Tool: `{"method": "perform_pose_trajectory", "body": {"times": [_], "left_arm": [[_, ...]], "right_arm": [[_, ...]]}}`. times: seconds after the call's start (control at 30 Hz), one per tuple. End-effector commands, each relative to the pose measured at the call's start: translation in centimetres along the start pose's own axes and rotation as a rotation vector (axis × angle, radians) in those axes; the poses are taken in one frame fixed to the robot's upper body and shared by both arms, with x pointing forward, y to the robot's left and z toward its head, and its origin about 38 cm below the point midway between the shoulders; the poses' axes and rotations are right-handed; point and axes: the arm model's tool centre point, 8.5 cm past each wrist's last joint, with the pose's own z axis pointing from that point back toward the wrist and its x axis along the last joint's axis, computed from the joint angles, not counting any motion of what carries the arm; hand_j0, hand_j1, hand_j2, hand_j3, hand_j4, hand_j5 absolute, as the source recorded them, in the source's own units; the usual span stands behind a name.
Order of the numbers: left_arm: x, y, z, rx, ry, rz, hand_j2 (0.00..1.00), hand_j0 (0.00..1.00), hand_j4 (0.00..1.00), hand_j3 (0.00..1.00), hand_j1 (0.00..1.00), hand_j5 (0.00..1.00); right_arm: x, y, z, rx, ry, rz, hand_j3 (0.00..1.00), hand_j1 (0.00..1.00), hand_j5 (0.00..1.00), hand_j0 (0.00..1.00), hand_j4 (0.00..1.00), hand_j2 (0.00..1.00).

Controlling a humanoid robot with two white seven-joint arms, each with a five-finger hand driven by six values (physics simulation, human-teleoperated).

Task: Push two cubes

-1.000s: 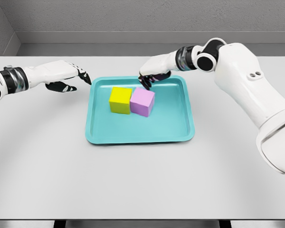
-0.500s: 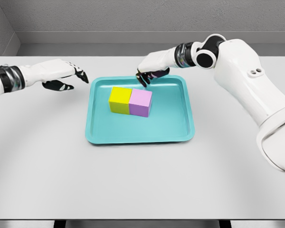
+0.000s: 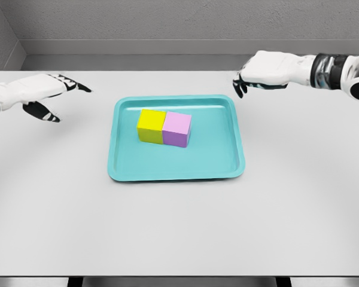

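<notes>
The yellow cube (image 3: pixel 151 125) and pink cube (image 3: pixel 178 128) sit touching, side by side, at the tray's (image 3: pixel 218 168) centre, while the left robot hand (image 3: pixel 39 94) at nine o'clock and right robot hand (image 3: pixel 264 69) at two o'clock hover spread and empty above the tabletop (image 3: pixel 179 227), so the push appears finished and nothing further seems called for.

— Camera position?
— One head view only, mounted high at the near edge, angled down across the desk (image 3: pixel 179 227) toward the far wall (image 3: pixel 185 21).
— Range?
— Moderate; nearly the whole desk shows, left to right.
</notes>
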Motion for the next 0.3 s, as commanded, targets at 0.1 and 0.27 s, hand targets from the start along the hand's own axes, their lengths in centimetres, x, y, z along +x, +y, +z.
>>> {"method": "perform_pose_trajectory", "body": {"times": [0.1, 0.27], "left_arm": [[-0.8, 0.3, 1.1, 0.002, 0.025, 0.0, 1.0, 1.0, 1.0, 1.0, 1.0, 1.0], [-0.9, 0.3, 1.2, 0.003, 0.027, 0.002, 1.0, 1.0, 1.0, 1.0, 1.0, 1.0]], "right_arm": [[-1.9, -0.8, 6.7, -0.052, 0.108, 0.027, 0.68, 0.68, 0.68, 0.68, 0.68, 0.68], [-1.3, 1.2, 7.9, -0.013, 0.112, 0.025, 0.69, 0.69, 0.69, 0.69, 0.69, 0.69]]}}
